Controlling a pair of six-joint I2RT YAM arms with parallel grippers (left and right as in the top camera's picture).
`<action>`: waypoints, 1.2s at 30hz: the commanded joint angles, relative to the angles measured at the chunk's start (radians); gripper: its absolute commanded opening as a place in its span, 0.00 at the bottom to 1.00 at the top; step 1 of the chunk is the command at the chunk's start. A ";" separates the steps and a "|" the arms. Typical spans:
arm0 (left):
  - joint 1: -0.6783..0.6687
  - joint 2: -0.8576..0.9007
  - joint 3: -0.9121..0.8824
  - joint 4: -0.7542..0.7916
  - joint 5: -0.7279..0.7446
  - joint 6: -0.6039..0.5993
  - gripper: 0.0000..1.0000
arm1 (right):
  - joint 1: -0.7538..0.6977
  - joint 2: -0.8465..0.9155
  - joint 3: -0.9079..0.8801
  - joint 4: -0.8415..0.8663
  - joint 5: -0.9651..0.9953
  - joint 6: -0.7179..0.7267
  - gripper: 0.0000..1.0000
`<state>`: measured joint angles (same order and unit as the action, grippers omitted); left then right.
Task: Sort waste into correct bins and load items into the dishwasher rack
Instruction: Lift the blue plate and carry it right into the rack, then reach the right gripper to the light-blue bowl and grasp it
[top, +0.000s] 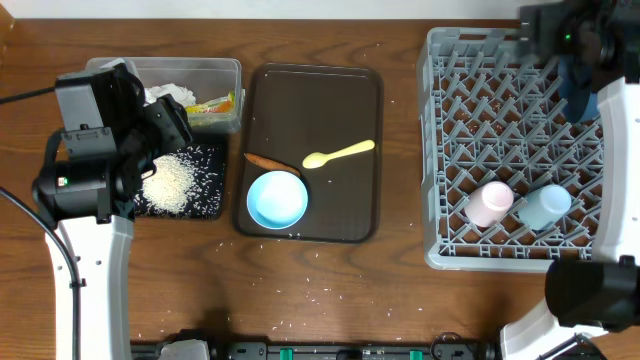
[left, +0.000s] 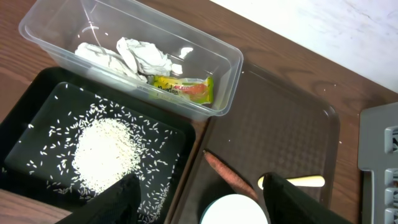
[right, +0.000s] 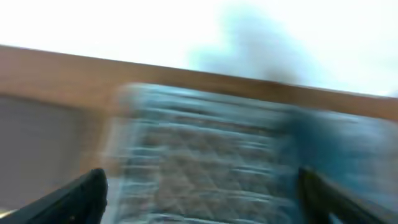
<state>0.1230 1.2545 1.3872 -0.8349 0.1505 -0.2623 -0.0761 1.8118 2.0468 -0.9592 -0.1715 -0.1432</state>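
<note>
The clear tub (top: 228, 72) holds the crumpled tissue (left: 144, 55) and the wrapper (left: 185, 89). The black tray (top: 205, 200) beside it holds a heap of rice (top: 168, 184). On the brown tray (top: 330, 100) lie the light blue bowl (top: 277, 199), the yellow spoon (top: 338, 153) and the carrot piece (top: 272, 162). My left gripper (left: 205, 202) is open and empty, above the seam between the black tray and the clear tub. The grey rack (top: 450, 150) holds the pink cup (top: 489, 202), the light blue cup (top: 545, 206) and the dark blue plate (top: 578, 88). My right gripper (right: 199, 193) is open over the rack's far side; its view is blurred.
Loose rice grains are scattered on the wooden table (top: 320, 290) in front of the trays. The left arm's base (top: 95, 280) stands at the front left and the right arm's base (top: 590, 300) at the front right.
</note>
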 joint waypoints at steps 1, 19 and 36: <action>0.005 -0.007 0.005 -0.008 -0.003 -0.005 0.65 | 0.081 0.029 -0.018 -0.026 -0.555 0.188 0.77; 0.005 -0.007 0.005 -0.115 -0.105 -0.005 0.66 | 0.773 0.247 -0.375 0.142 0.039 0.592 0.54; 0.005 -0.007 0.005 -0.152 -0.114 -0.005 0.66 | 0.800 0.359 -0.361 0.136 0.035 0.629 0.01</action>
<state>0.1234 1.2549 1.3872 -0.9848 0.0513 -0.2623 0.7334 2.2105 1.6726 -0.8230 -0.1558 0.4786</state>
